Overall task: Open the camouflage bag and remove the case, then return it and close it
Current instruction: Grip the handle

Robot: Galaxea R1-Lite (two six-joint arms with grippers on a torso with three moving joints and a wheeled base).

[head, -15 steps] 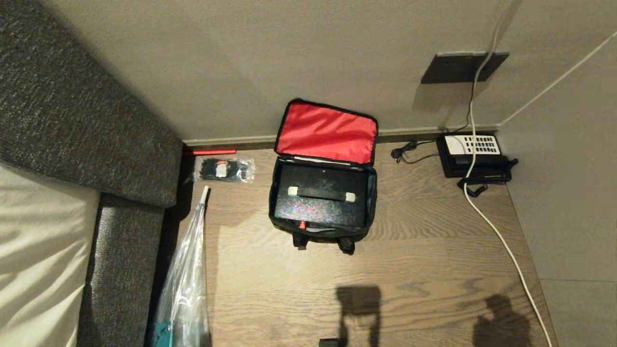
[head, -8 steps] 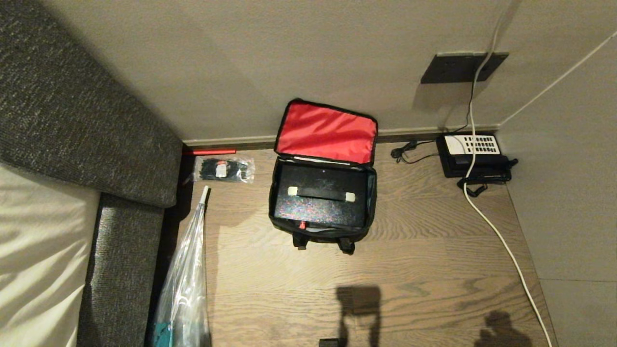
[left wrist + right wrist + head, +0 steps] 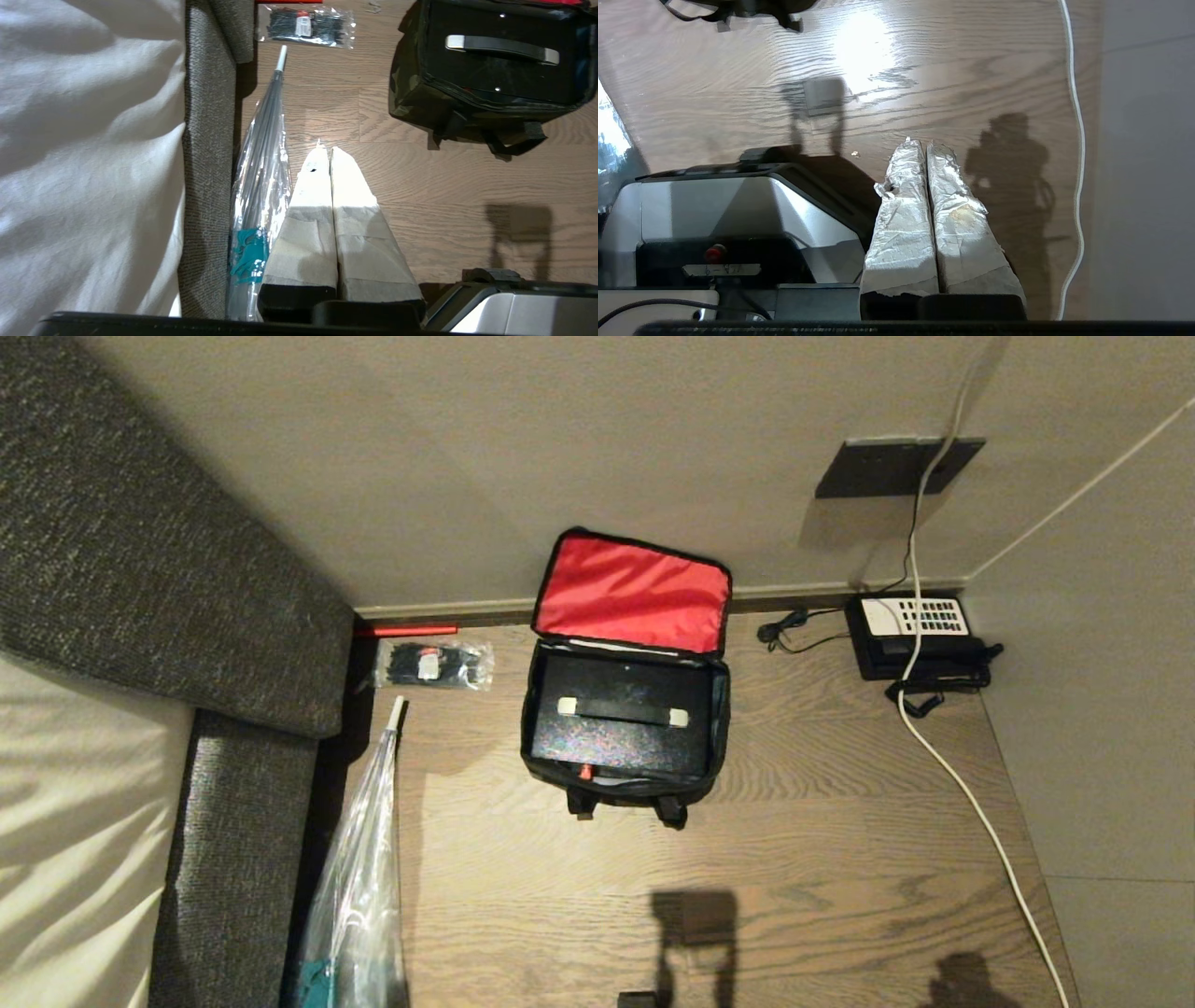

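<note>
Case (image 3: 621, 714) in bag (image 3: 719, 728), telephone (image 3: 920, 639) right.

the wooden floor (image 3: 822, 821) carried everything. the camouflage bag (image 3: 624, 784) stood on it near the wall, its lid open, with the case (image 3: 616, 728) inside. a clear packet of black cable ties (image 3: 434, 665) lay left of the bag, beside a thin red stick (image 3: 406, 630) along the skirting. a transparent wrapped umbrella (image 3: 359, 877) lay next to the grey sofa (image 3: 233, 859). in the right corner sat a black telephone (image 3: 920, 635), and a white cable (image 3: 971, 812) ran across the floor.
</note>
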